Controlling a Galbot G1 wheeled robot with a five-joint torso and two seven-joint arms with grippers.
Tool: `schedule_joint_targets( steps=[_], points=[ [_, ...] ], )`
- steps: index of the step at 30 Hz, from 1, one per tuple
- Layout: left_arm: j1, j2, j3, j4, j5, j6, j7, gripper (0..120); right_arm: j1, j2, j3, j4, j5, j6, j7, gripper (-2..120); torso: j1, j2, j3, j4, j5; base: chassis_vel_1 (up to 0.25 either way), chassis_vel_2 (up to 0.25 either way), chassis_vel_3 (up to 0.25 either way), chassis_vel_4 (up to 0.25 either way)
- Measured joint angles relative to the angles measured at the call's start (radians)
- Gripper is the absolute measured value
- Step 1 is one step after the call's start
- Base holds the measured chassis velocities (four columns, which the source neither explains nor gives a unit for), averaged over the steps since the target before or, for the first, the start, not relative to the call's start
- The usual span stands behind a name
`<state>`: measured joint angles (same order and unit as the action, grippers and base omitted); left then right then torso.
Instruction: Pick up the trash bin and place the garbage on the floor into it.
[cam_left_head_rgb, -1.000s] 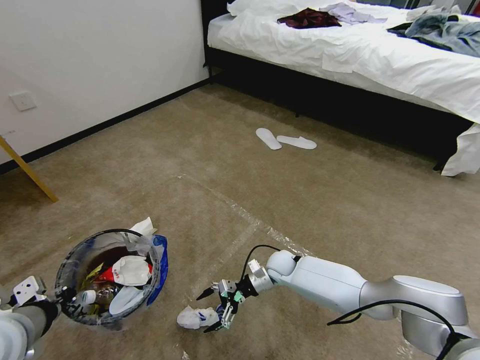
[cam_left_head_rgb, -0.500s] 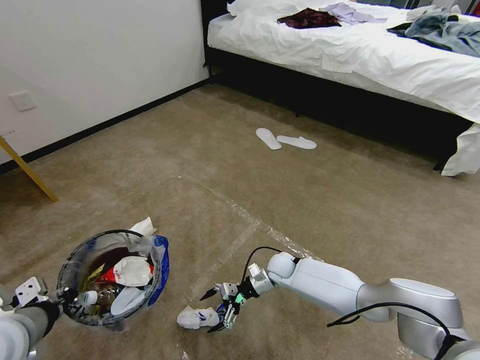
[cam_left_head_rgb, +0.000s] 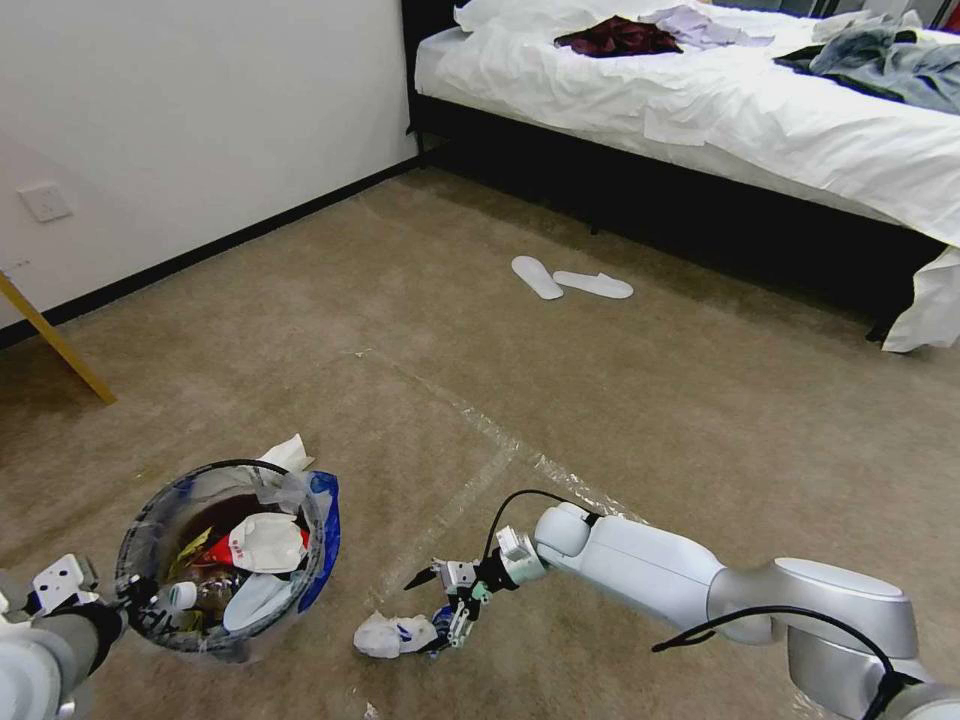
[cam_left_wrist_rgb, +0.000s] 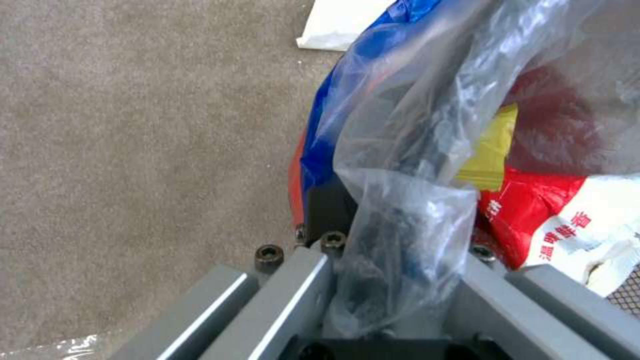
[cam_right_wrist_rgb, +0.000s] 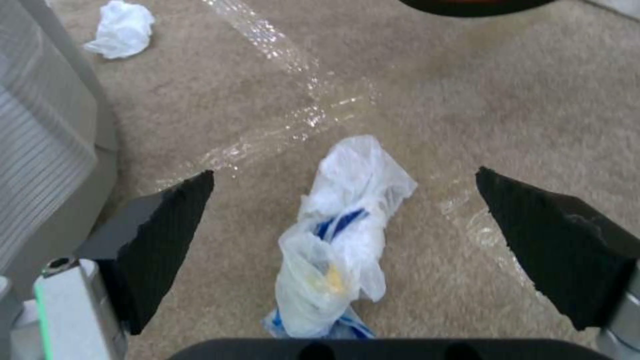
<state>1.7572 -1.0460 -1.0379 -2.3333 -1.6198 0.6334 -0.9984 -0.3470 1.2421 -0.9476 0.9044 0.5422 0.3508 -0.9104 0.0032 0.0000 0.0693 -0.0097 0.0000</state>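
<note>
The trash bin (cam_left_head_rgb: 240, 464), dark-rimmed with a clear blue-edged liner, hangs low at the left and holds red wrappers, white scraps and a bottle. My left gripper (cam_left_head_rgb: 135, 598) is shut on its near rim; the left wrist view shows the left gripper (cam_left_wrist_rgb: 397, 240) clamping rim and liner (cam_left_wrist_rgb: 393, 150). My right gripper (cam_left_head_rgb: 432, 612) is open just above the carpet. Its fingers straddle a piece of garbage, a crumpled white plastic bag with blue marks (cam_left_head_rgb: 392, 635). In the right wrist view the bag (cam_right_wrist_rgb: 340, 250) lies between the black pads (cam_right_wrist_rgb: 160, 235) of the right gripper (cam_right_wrist_rgb: 343, 177).
A white tissue (cam_left_head_rgb: 287, 452) lies on the carpet behind the bin, and another tissue (cam_right_wrist_rgb: 120, 30) lies nearer to me. Clear tape strips (cam_left_head_rgb: 500, 440) cross the carpet. White slippers (cam_left_head_rgb: 570, 280) lie before the bed (cam_left_head_rgb: 700, 110). A wooden leg (cam_left_head_rgb: 55, 340) leans at the left wall.
My right gripper has sunk a little lower and closer around the white bag, still open. The bin in my left gripper has barely shifted.
</note>
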Motion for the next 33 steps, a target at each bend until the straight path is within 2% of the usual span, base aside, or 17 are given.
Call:
schedule_joint_targets(
  steps=[13, 33],
  points=[
    [-0.002, -0.002, 0.014, 0.001, 0.012, 0.0, 0.003, 0, -0.008, -0.002, 0.009, -0.031, 0.007, -0.061, -0.004, 100, 0.0, 0.0, 0.0, -0.0001, 0.0001, 0.0, 0.0, 0.0, 0.0],
    [-0.02, -0.008, 0.041, 0.021, 0.029, 0.0, 0.016, 0, 0.037, 0.034, -0.002, -0.116, 0.009, -0.084, -0.024, 100, 0.0, 0.0, 0.0, 0.0, 0.0, 0.0, 0.0, 0.0, 0.0]
  ],
)
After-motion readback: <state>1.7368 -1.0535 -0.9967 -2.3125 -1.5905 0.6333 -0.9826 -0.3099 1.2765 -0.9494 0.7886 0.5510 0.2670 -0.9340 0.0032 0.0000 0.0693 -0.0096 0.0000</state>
